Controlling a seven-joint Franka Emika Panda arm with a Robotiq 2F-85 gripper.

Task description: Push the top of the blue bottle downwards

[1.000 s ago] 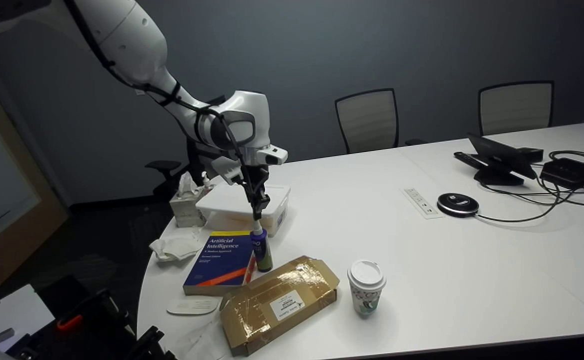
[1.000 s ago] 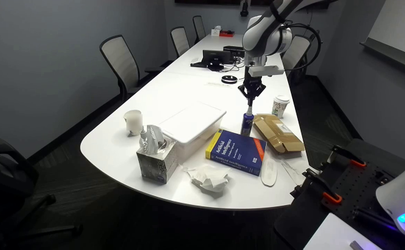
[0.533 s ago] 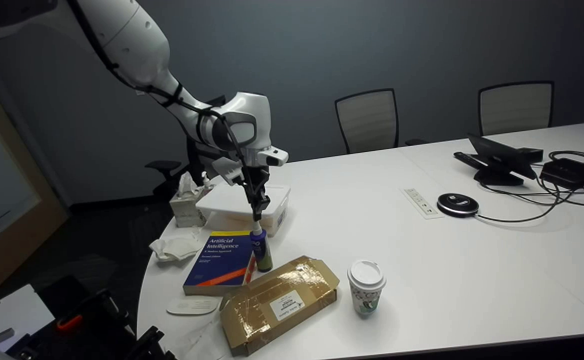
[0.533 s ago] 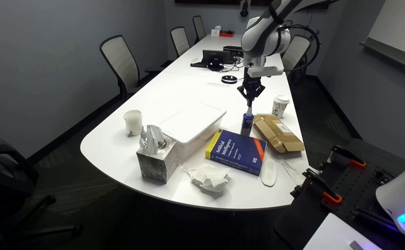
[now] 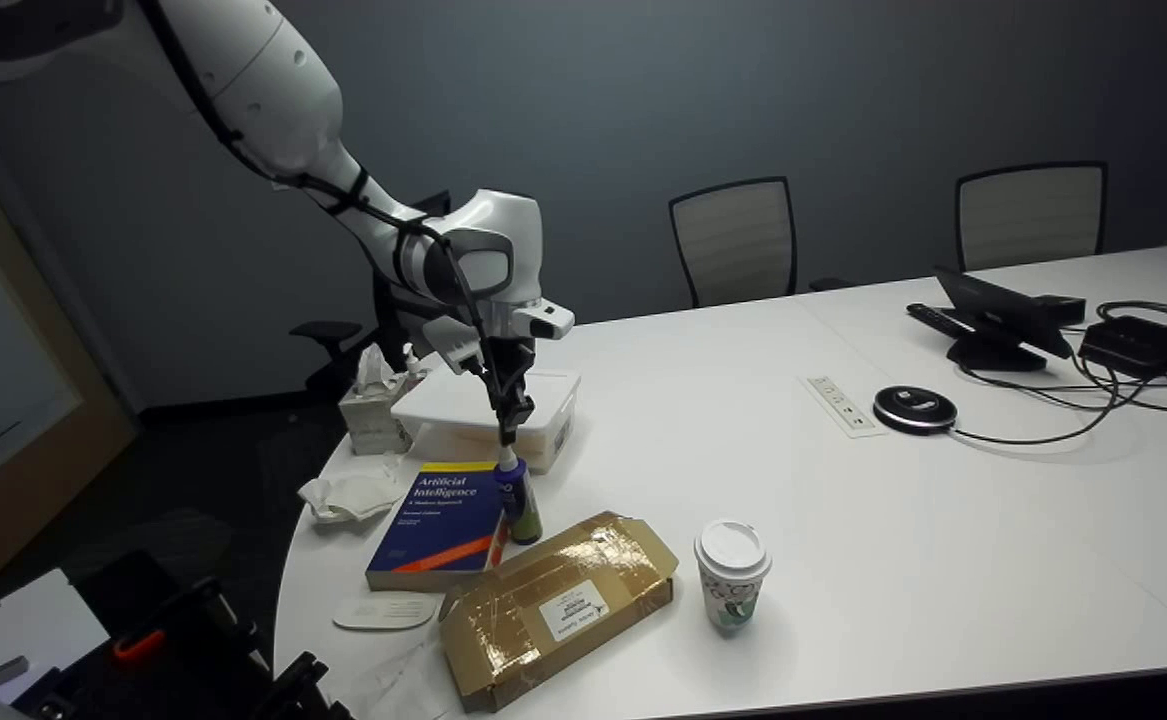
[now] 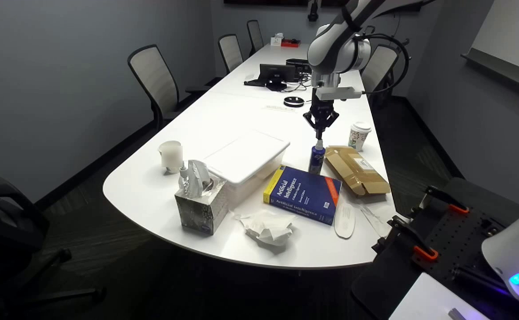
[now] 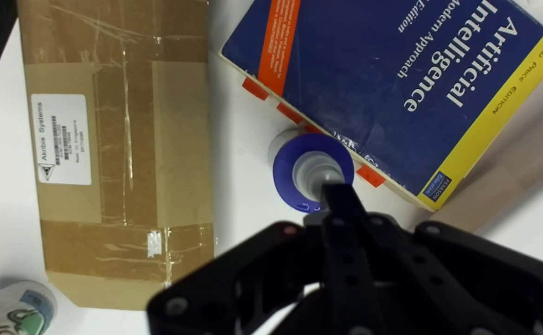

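The blue bottle [image 5: 520,505] stands on the table between the book and the cardboard box, and leans slightly in an exterior view. It also shows in an exterior view [image 6: 316,160] and from above in the wrist view [image 7: 282,174]. Its pale narrow top [image 6: 319,144] points up. My gripper [image 5: 508,437] is shut, with its fingertips together and pointing down onto the bottle's top. In the wrist view the fingertips [image 7: 338,188] cover part of the pale top and seem to touch its tip. Nothing is held between the fingers.
The blue book [image 6: 303,192] lies close beside the bottle. The cardboard box [image 5: 558,610] lies on its other side. A lidded white container [image 6: 247,158] stands behind the book. A lidded paper cup [image 5: 732,575], tissue box [image 6: 201,206] and crumpled tissue [image 6: 268,227] are also on the table.
My gripper has moved down slightly and a little to the left in both exterior views. The bottle's top has shifted the same way, and the bottle leans a little more. The gripper stays shut.
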